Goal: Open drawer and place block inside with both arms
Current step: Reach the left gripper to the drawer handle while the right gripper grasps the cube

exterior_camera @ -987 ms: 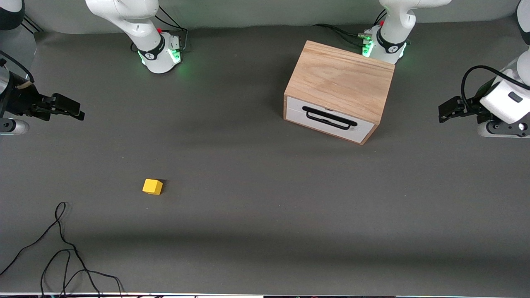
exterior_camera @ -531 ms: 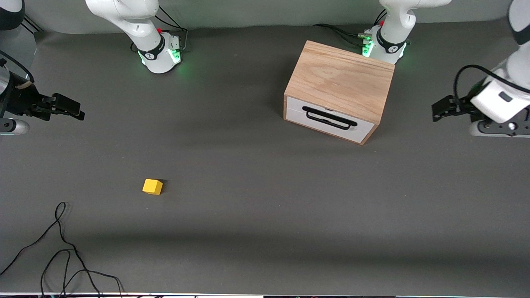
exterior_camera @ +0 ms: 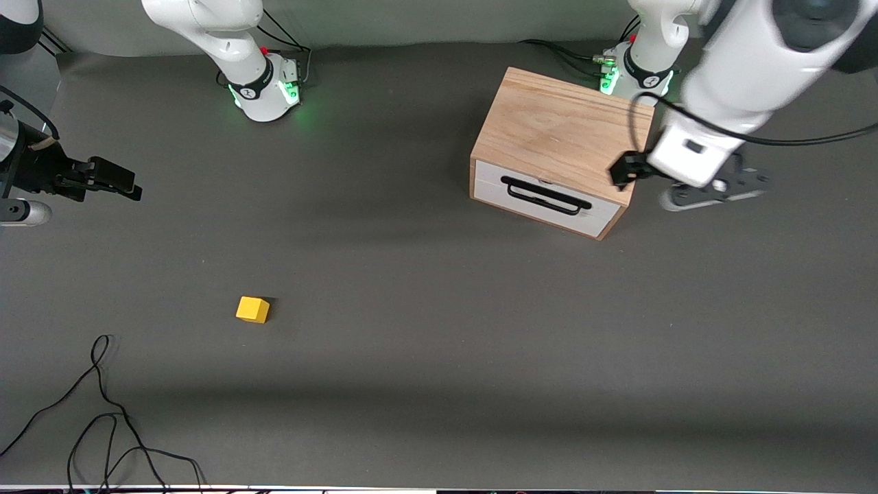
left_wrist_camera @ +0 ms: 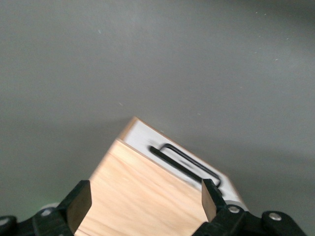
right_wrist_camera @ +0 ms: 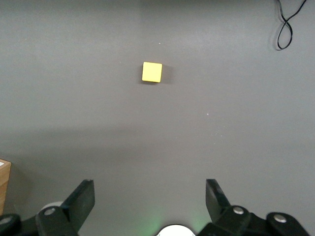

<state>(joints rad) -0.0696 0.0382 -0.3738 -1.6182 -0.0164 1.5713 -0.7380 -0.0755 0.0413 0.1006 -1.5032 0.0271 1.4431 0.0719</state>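
A: Left gripper (exterior_camera: 621, 171) hangs over the oak box (exterior_camera: 562, 134), fingers (left_wrist_camera: 78, 204) spread wide, nothing held. Drawer (exterior_camera: 542, 199) shut, handle (exterior_camera: 545, 195) untouched.

B: And the block (exterior_camera: 252, 309)?

A: On the table, at eight o'clock from the box, well apart. Right gripper (exterior_camera: 127, 184) waits, spread and empty, at the right arm's end.

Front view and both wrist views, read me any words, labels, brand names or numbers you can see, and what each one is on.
No text can be read in any view.
Right arm's base: a small dark mark on its band, too small to read.
Left arm's base: a similar mark, too small to read.
Drawer, wooden box, block: no writing visible.
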